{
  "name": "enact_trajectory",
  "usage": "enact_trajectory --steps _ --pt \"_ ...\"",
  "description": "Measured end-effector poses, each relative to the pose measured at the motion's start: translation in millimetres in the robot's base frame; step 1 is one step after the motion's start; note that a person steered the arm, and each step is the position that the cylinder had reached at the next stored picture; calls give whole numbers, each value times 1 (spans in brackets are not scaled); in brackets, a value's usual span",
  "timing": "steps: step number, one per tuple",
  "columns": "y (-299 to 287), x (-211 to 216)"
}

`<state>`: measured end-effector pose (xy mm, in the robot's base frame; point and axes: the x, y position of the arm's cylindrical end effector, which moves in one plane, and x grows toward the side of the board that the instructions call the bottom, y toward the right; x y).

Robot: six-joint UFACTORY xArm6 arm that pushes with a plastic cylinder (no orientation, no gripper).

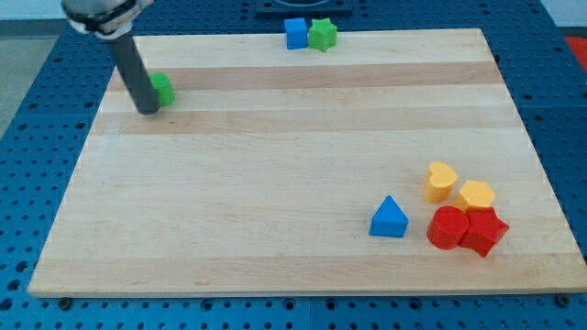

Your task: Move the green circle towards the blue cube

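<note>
Broadly, a pale wooden board (303,165) fills most of the view, laid on a blue perforated table (27,101). Next in size, the dark rod (133,69), slanting down from the view's top left. No gripper here, so nothing to open or close — just my tip (148,110), planted on the board and touching the left side of the green circle (162,89), partly covering it. Far off at the top edge, the blue cube (295,33), touching a green star (322,35) on its right — well apart from the green circle. Down at the view's bottom right, a cluster: red cylinder (448,227) against a red star (484,231), yellow heart (440,181) and yellow hexagon (476,195) just above, blue triangle (389,219) to the left.
</note>
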<state>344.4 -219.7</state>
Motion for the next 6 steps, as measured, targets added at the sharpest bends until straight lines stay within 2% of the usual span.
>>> enact_trajectory --steps 1,2,3,5,6 --pt "-17 -21" --pt "-57 -45" --pt "-24 -64" --pt "8 -59" --pt "14 -43"
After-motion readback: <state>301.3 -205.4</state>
